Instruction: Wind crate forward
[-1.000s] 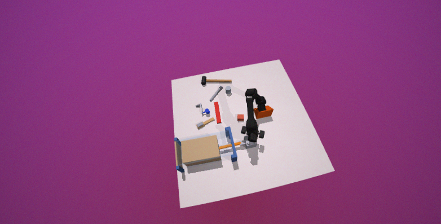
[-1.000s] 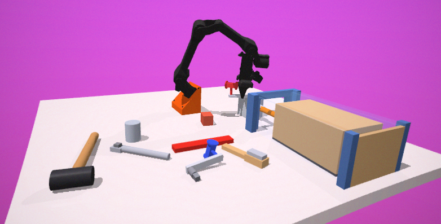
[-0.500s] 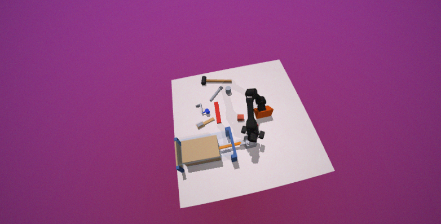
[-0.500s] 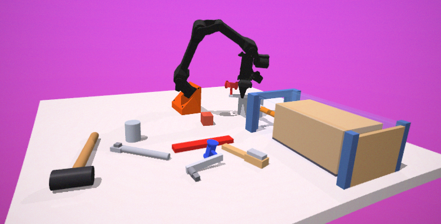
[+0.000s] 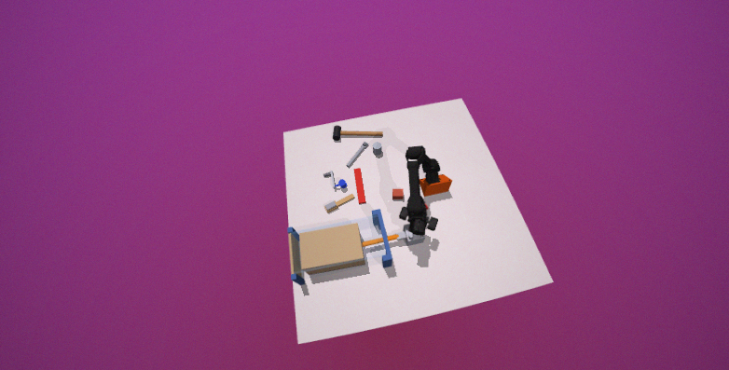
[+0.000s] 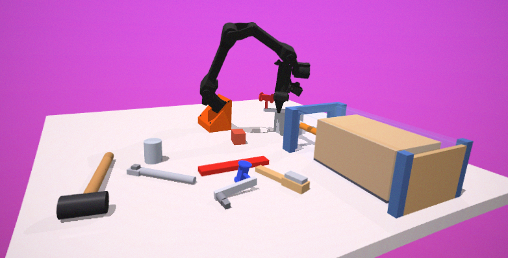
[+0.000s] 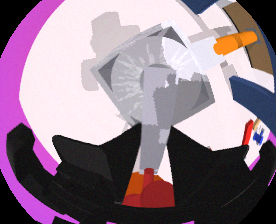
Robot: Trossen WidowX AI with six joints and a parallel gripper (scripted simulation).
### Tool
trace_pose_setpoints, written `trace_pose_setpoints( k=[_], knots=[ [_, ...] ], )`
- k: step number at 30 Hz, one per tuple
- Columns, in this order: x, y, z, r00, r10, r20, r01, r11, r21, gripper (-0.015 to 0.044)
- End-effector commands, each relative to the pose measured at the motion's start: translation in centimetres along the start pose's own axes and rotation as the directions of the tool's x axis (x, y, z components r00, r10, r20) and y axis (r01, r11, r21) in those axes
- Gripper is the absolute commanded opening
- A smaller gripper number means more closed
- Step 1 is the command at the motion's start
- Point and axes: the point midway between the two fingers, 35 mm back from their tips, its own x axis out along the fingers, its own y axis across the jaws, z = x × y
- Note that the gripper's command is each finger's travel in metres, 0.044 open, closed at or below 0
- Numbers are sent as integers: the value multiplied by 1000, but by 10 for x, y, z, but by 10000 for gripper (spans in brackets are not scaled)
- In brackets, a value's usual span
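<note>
The tan crate (image 5: 328, 245) (image 6: 373, 149) sits flat in the clear-panelled cubby. Its front stands a gap back from the blue frame (image 5: 385, 253) (image 6: 291, 128) at the mouth. An orange strap (image 5: 379, 239) (image 6: 307, 127) (image 7: 235, 43) runs from the crate through the frame to the grey winch (image 5: 409, 236) (image 6: 279, 124) (image 7: 132, 76). My gripper (image 5: 415, 227) (image 6: 279, 108) (image 7: 154, 128) points straight down over the winch. It is shut on the winch handle (image 7: 154, 106), a grey bar with a red knob (image 6: 266, 97) (image 7: 145, 189). The bar's lower end sits at the top of the winch.
Loose tools lie on the bench: a black hammer (image 6: 83, 203), a grey cylinder (image 6: 152, 150), a grey bar (image 6: 163, 174), a red bar (image 6: 230, 166), a blue-knobbed crank (image 6: 238, 181), a brush (image 6: 284, 179) and a red block (image 6: 238, 136). The arm's orange base (image 6: 216, 116) stands behind.
</note>
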Motion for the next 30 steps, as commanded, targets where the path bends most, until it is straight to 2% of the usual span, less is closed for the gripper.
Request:
trace_pose_setpoints(
  k=[1, 14, 30],
  knots=[
    [4, 1, 0, 1000, 5, -5, -5, 1000, 15, 0],
    [4, -1, 0, 1000, 1, -5, -1, 1000, -28, 0],
    [4, 3, 0, 1000, 8, -5, -8, 998, 56, 0]
  ],
)
